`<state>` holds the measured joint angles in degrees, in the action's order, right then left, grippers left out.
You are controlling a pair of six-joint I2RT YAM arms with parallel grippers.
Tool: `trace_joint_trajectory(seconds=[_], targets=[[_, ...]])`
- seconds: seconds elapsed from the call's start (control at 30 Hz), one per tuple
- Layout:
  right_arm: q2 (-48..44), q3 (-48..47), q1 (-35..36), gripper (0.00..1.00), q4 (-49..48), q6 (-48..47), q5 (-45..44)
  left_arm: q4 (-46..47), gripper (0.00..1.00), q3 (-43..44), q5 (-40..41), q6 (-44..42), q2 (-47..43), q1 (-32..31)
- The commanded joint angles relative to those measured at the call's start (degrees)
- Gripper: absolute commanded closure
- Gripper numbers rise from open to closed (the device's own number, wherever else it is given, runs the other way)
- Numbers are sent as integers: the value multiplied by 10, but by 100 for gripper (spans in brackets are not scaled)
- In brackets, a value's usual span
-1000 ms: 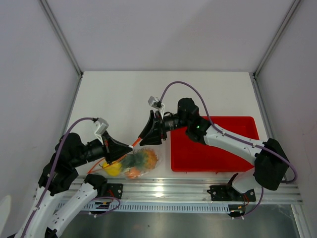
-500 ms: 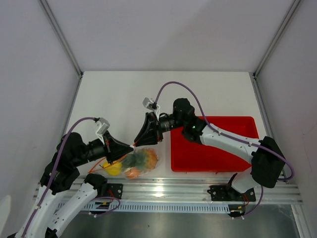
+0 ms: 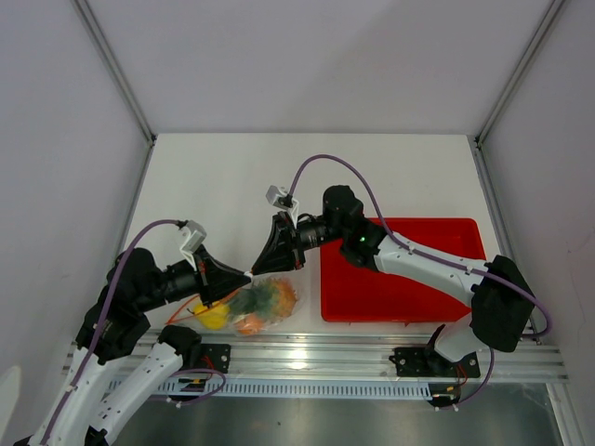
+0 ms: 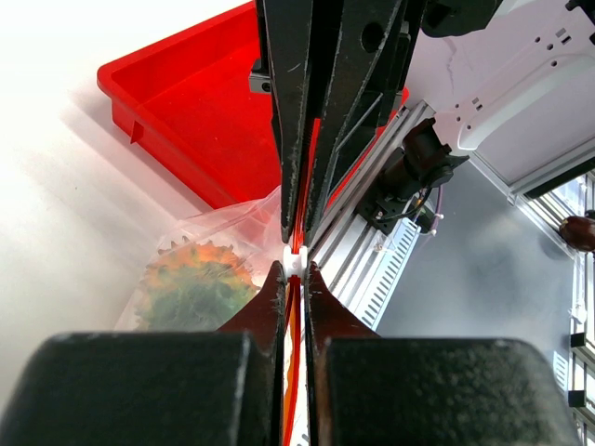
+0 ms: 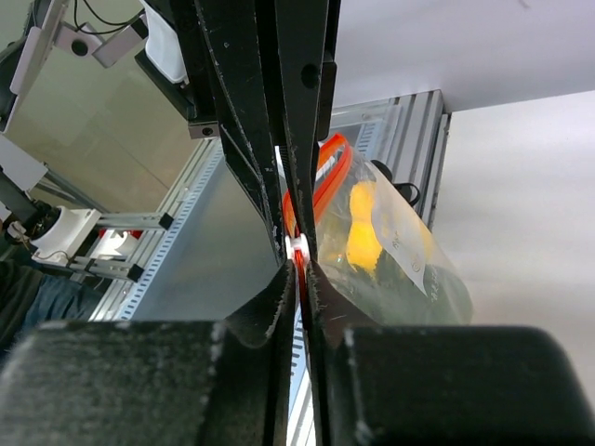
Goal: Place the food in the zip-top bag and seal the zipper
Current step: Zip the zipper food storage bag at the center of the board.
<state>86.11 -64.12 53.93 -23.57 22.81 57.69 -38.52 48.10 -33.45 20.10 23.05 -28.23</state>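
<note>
White table (image 3: 223, 177) inside a plain white-walled booth, red tray (image 3: 446, 279) just behind the right gripper (image 3: 263, 263), nothing in it that I can see; both pincers meet tip to tip at the near edge, with the zip-top bag (image 3: 279, 302) directly under the two sets of tips and resting on the table; food is inside: pineapple (image 4: 191, 288) just below the right gripper, lemon (image 5: 363, 228) and an orange ball (image 3: 247, 323) beside it, the green is the pineapple's leaves; left pincer is pinched tight on the zipper (image 5: 327, 172), the strip running between its fingers; right pincer is drawn in to a sliver with the same strip between its fingers, so I read it as clamped too; a small white slider (image 4: 294, 263) sits right between the opposing tips; my read: loading is done, this is the sealing step; next move needs one pincer to anchor the strip and the other to run along it away from that anchor, keeping it taut and level so the track mates instead of buckling
</note>
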Motion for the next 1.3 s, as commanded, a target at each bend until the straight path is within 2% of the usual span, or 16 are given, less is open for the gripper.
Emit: trace_joint_trajectory(seconds=[0.0,0.1,0.27,0.47,0.57,0.8,0.9,1.27], targets=[[1,-25,4,91,-2,-11,0,21,99,0,-13,7,4,-2],[-2,-22,3,100,10,-21,-9,20,100,1,-11,6,3,-2],[-10,-15,1,100,22,-25,-27,16,99,1,-8,7,3,-2],[-54,27,-15,100,24,-34,-134,1,99,9,9,6,-4,-2],[-80,49,-36,100,18,-25,-160,-15,100,13,29,4,-10,-2],[-133,97,-64,100,18,-22,-175,-38,99,14,61,9,-27,-2],[-149,118,-75,100,18,-18,-188,-50,95,17,80,12,-34,-2],[-169,163,-105,100,9,16,-277,-92,96,19,150,33,-78,-2]])
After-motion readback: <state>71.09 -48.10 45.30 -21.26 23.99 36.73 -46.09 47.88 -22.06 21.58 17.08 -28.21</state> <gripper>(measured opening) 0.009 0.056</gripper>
